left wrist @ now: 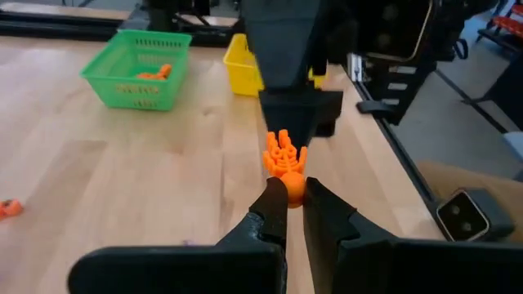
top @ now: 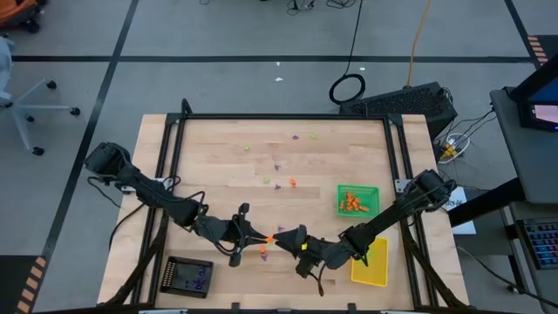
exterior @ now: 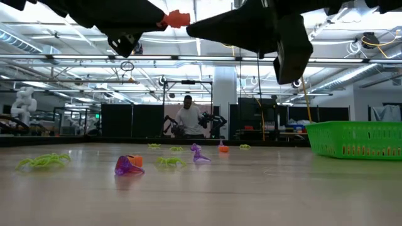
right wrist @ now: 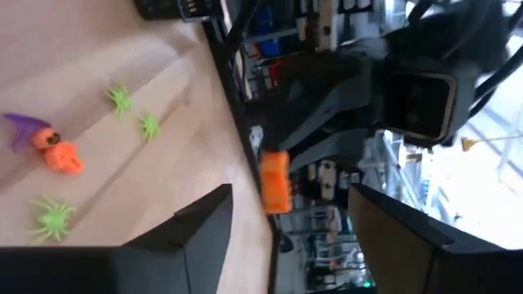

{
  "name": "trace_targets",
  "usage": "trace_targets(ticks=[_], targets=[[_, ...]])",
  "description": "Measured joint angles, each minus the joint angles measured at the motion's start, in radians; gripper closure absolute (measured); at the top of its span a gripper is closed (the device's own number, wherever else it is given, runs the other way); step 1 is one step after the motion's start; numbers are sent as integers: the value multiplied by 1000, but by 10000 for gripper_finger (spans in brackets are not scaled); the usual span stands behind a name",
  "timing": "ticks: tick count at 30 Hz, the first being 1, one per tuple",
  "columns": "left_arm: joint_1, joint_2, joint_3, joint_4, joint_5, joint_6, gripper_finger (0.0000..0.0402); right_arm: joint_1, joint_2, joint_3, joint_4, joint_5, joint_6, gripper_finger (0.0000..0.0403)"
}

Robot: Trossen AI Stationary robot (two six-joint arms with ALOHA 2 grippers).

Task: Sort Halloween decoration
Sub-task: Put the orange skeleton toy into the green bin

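Note:
A small orange trinket (left wrist: 283,155) of the Halloween decoration hangs above the table's near middle, with my left gripper (left wrist: 296,186) shut on it. My right gripper (right wrist: 290,196) faces it from the right, open. Its two fingers stand on either side of the trinket (right wrist: 274,181) with a gap on each side. In the high view the two grippers (top: 261,235) (top: 288,237) meet nose to nose. More trinkets lie loose on the wood: a purple hat with an orange piece (exterior: 129,165), green spiders (exterior: 44,161) and an orange piece (top: 261,253). My left gripper pinches the orange trinket's round end (left wrist: 290,186) between its two fingertips. The fingers come nearly level from the table's left. The trinket's ribbed part (left wrist: 282,149) sticks out beyond the fingertips toward the right gripper, lifted clear of the table.
A green tray (top: 357,200) holding orange trinkets stands at the right. A yellow tray (top: 370,262) sits nearer, under the right arm, and a black tray (top: 189,276) lies at the near left. Scattered trinkets (top: 279,185) dot the middle and far side. A person stands beyond the table.

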Motion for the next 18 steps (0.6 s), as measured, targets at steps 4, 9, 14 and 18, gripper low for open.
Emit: trace_targets(ticks=[4, 9, 14, 18], targets=[[7, 23, 0, 14, 1, 0, 384, 0, 5, 4, 14, -53, -19, 196], [13, 34, 0, 36, 1, 0, 384, -5, 5, 4, 1, -53, 3, 223], [14, 34, 0, 54, 10, 1, 384, -13, 5, 4, -14, -80, 28, 240], [14, 34, 0, 57, 17, 3, 384, -19, 5, 4, -15, -83, 34, 249]])
